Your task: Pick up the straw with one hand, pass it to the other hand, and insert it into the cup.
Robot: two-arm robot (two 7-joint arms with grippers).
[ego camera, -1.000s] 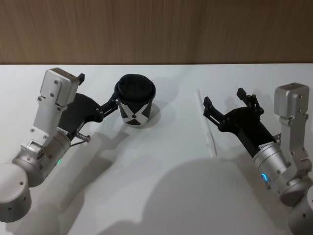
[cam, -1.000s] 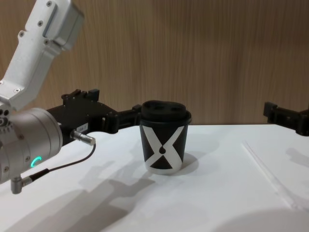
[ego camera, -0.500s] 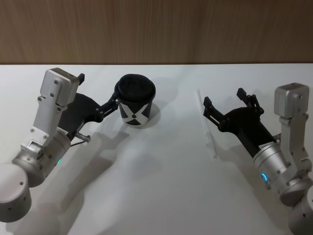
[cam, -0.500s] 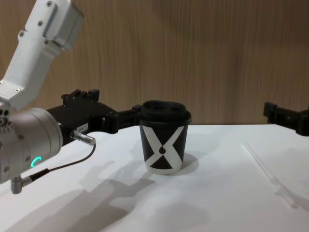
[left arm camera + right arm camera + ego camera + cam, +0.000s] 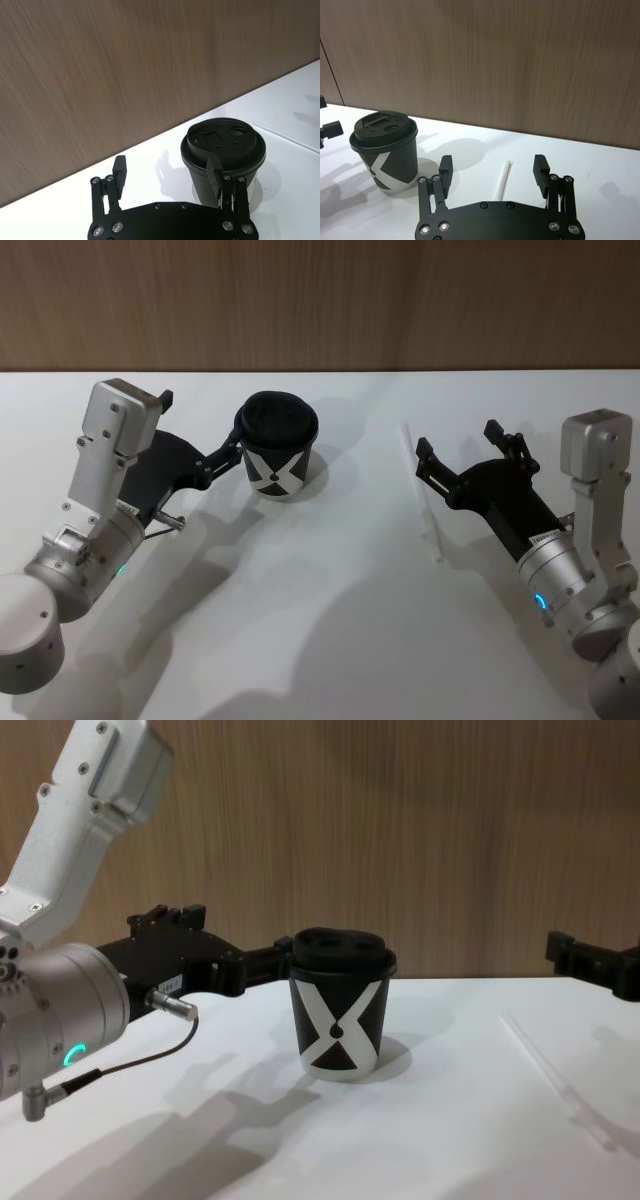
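Note:
The black cup (image 5: pixel 277 455) with a white X and a domed lid stands upright at the back left of the white table. My left gripper (image 5: pixel 204 424) is open just left of it, one fingertip (image 5: pixel 215 172) close against the cup's (image 5: pixel 222 150) side. The thin white straw (image 5: pixel 421 496) lies flat on the table, to the right of the cup. My right gripper (image 5: pixel 457 440) is open and hovers above the table just right of the straw. In the right wrist view the straw (image 5: pixel 504 181) lies between the spread fingers of that gripper (image 5: pixel 493 166). The chest view has the cup (image 5: pixel 340 1016) in the middle and the straw (image 5: pixel 556 1075) to its right.
A wood-panelled wall (image 5: pixel 320 300) runs along the far edge of the table (image 5: pixel 330 640). The arms cast broad shadows over the table's front.
Both arms, the cup and the straw hold their places. Only the shadow across the front of the table has shifted.

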